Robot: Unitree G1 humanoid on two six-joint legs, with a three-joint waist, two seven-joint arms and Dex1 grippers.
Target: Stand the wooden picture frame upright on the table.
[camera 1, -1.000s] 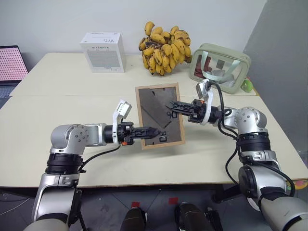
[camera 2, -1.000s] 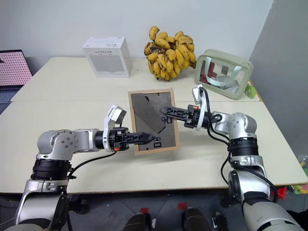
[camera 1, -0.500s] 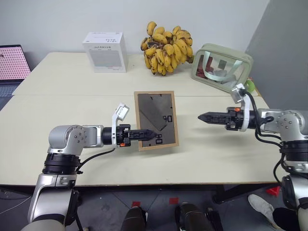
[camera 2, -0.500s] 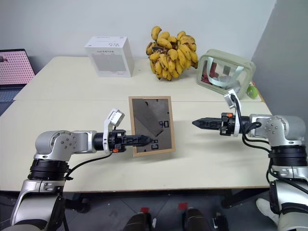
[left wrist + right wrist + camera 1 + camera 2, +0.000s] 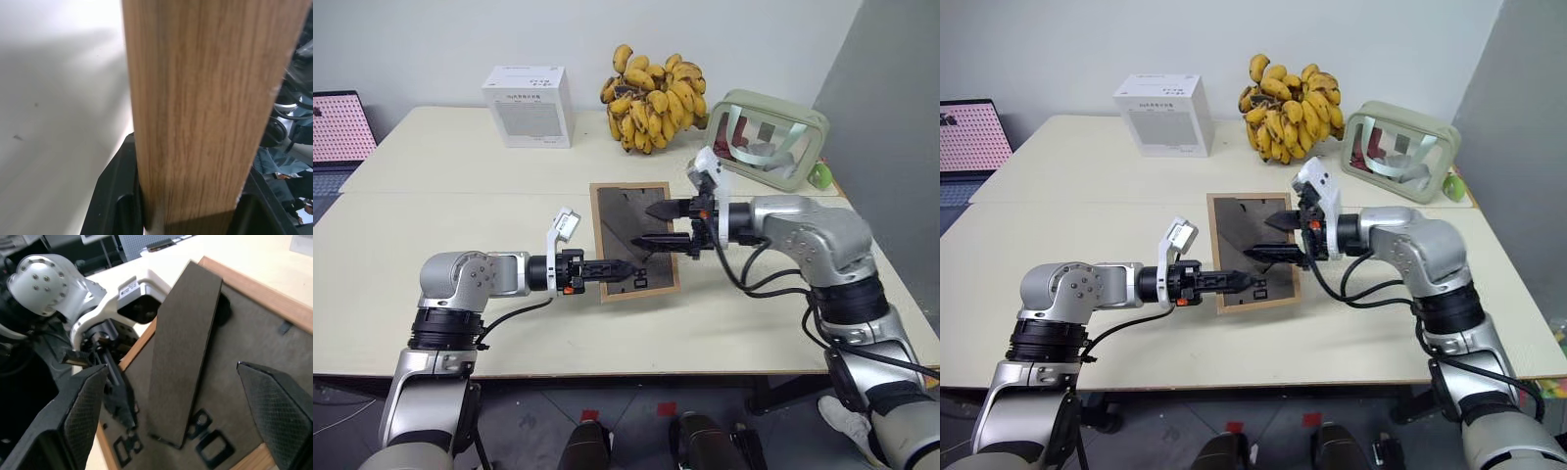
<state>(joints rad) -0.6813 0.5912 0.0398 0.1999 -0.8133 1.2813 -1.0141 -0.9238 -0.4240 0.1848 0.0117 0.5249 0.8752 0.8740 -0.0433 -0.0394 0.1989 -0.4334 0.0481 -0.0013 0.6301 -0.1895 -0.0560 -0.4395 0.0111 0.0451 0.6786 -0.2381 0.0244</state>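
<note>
The wooden picture frame (image 5: 625, 227) shows me its dark back panel and leans back, its lower edge at or just above the table (image 5: 460, 196). My left gripper (image 5: 607, 267) is shut on the frame's lower left edge; the wood edge (image 5: 195, 107) sits between its fingers. My right gripper (image 5: 656, 225) is open wide at the back panel. Its fingers (image 5: 83, 406) stand either side of the dark back stand strip (image 5: 183, 352), not touching it. The picture side is hidden.
A white box (image 5: 527, 106) and a bunch of bananas (image 5: 653, 83) stand at the back of the table. A pale green clear pouch (image 5: 764, 137) sits back right, a laptop (image 5: 333, 132) far left. A seam crosses the tabletop behind the frame.
The right gripper pulled away to the right half a second ago, then came back to the frame's back, rolled over and spread wide. The left gripper kept its hold.
</note>
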